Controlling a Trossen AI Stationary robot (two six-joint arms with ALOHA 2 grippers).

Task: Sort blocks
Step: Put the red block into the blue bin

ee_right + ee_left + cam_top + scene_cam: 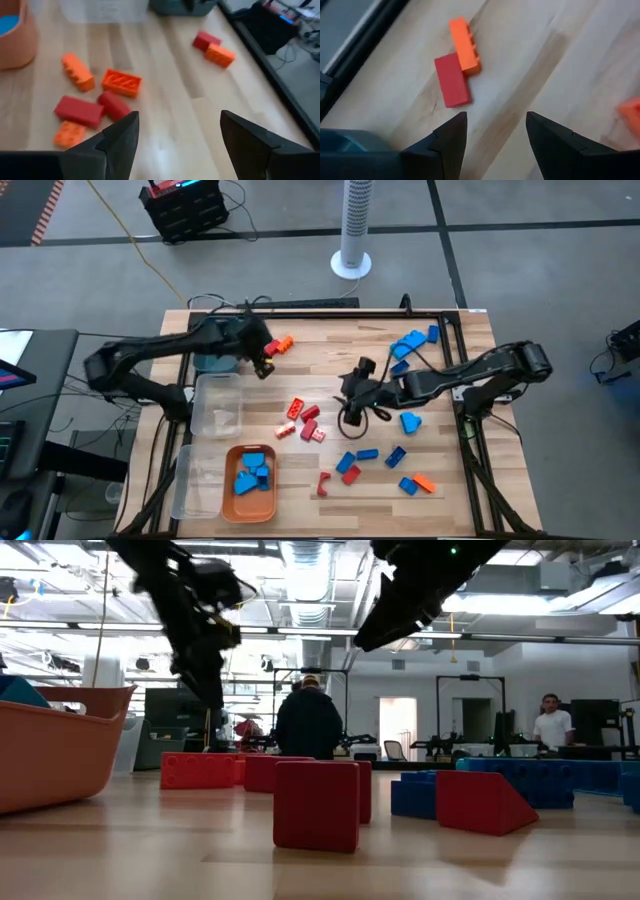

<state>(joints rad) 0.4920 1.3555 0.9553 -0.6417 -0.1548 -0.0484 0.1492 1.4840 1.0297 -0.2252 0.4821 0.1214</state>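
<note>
Small studded blocks lie scattered flat on the wooden table (450,490): a red and orange cluster (303,420) mid-table, blue ones (410,343) at the far right, and mixed ones (380,463) near the front. A red block (451,80) and an orange block (465,50) lie side by side, touching. My left gripper (496,135) (265,362) is open and hovers just short of that pair. My right gripper (175,137) (352,395) is open above bare wood, right of the red and orange cluster (95,92). Neither touches a block.
An orange tray (232,510) at the front left holds several blue blocks (252,473). Two clear bins (218,405) (195,480) and a teal bin (212,362) stand along the left side. A black frame edges the table. People stand in the room beyond (308,720).
</note>
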